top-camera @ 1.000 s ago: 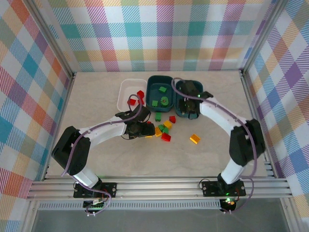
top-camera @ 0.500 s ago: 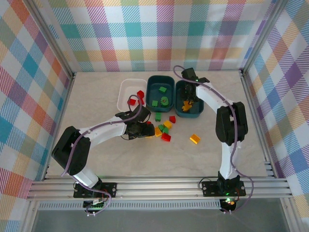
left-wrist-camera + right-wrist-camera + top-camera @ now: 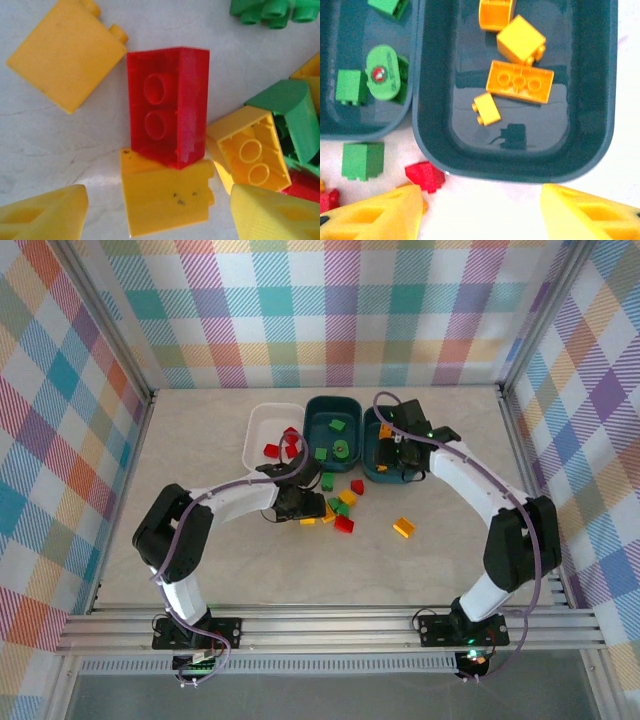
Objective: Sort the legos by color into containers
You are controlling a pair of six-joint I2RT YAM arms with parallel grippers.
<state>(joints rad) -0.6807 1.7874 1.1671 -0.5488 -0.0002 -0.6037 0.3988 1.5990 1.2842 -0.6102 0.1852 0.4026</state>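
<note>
Sorting is partly done, I judge. Near the table's [image 3: 200, 560] far edge, the white rounded plastic tub [image 3: 255, 430] holds a few red bricks [image 3: 272, 450]. The middle dark teal tub [image 3: 360, 117] holds green bricks [image 3: 347, 86], and the right dark teal tub [image 3: 545, 132] holds four yellow-orange bricks [image 3: 520, 82] that I can see.

Left to sort are the loose pile of red, green and yellow-orange legos [image 3: 340, 502] just nearside of the tubs and one stray yellow-orange brick [image 3: 403, 528] toward the right edge.

My left gripper [image 3: 160, 215] hangs spread over a red two-stud brick [image 3: 167, 105] in that pile. My right gripper [image 3: 487, 215] is spread and empty above the right tub's near rim.
</note>
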